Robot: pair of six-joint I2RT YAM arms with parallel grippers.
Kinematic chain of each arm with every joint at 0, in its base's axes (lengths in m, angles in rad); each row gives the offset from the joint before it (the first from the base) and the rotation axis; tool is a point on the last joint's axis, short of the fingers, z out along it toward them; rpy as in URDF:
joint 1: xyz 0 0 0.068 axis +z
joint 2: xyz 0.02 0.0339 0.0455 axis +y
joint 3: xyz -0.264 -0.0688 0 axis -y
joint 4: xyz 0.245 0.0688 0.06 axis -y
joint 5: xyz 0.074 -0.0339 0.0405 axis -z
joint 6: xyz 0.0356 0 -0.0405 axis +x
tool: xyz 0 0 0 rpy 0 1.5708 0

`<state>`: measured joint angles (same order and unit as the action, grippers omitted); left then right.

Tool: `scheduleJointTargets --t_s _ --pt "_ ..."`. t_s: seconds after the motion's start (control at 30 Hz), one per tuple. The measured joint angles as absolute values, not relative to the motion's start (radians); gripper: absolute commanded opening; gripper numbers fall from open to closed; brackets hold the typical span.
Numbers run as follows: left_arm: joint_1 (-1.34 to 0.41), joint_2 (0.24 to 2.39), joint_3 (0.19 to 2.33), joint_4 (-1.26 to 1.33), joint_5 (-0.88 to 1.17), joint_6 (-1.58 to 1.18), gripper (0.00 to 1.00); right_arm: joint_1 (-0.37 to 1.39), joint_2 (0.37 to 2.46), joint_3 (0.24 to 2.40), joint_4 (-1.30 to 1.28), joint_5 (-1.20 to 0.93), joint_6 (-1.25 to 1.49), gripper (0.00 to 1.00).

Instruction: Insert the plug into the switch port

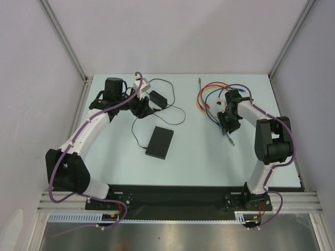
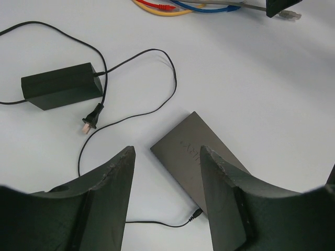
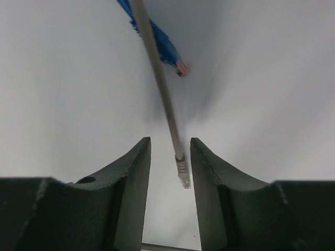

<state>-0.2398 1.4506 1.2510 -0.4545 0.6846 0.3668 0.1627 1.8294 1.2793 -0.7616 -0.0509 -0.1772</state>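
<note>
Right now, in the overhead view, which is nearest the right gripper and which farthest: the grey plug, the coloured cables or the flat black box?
1. Grey plug, at the right gripper fingertips.
2. Coloured cables, behind it, slightly left.
3. Flat black box, mid-table, well left.

Left tool (image 2: 166, 152) partly open; right tool (image 3: 170, 142) parted (both tilted downward)

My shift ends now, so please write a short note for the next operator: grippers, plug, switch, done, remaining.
Left gripper: open, holding nothing.
Right gripper: open, fingers either side of the small clear plug on the grey cable, not clamped.
Flat matte black rectangular switch box: lies flat, apart from both grippers; its port is not visible.
Done: only the black power lead inserted.
To do: grip plug, carry to the box, insert.
</note>
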Motion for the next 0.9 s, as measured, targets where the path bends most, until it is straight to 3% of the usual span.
scheduleJointTargets --t_s 0.27,0.43,0.73,0.9 --pt "-0.24 1.451 1.277 -0.456 0.684 0.365 0.59 0.135 1.887 1.263 -0.749 -0.048 -0.189 0.29" --pt "-0.24 1.448 1.306 -0.45 0.685 0.348 0.61 0.092 1.9 1.287 -0.805 -0.151 -0.182 0.01" --pt "-0.24 1.443 1.388 -0.446 0.711 0.323 0.7 0.0 1.79 1.399 -0.995 -0.506 -0.17 0.0" --pt "-0.241 1.438 1.464 -0.447 0.764 0.34 0.71 -0.054 1.672 1.449 -1.02 -0.834 -0.105 0.0"
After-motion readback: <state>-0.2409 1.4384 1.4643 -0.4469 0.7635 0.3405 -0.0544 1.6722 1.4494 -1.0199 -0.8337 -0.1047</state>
